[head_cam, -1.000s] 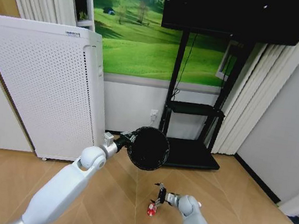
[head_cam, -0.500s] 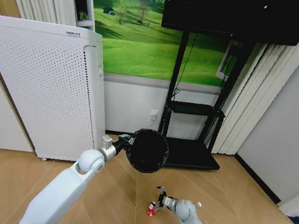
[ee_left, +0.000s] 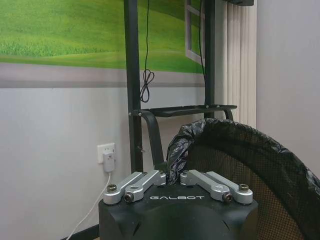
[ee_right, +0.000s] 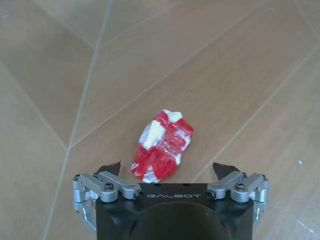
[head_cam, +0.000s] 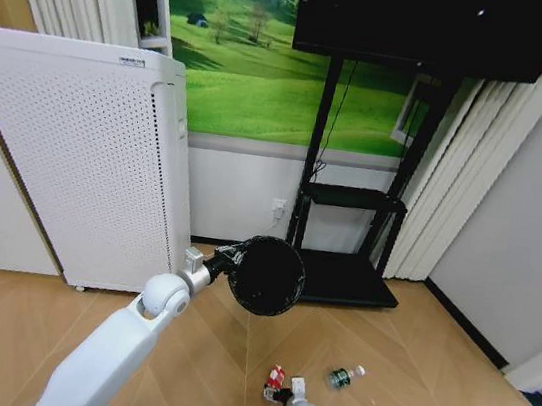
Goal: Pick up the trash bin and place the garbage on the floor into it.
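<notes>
Open right end effector (ee_right: 170,172) over garbage (ee_right: 161,145)

Two crumpled scraps (head_cam: 275,375) on herringbone floor (head_cam: 209,356)

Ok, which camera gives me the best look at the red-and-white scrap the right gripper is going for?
The right wrist view: the red-and-white scrap lies on the floor between the open fingers of the right gripper, untouched. The head view shows it small, just beyond that gripper. The left wrist view looks at the trash bin instead.
</notes>
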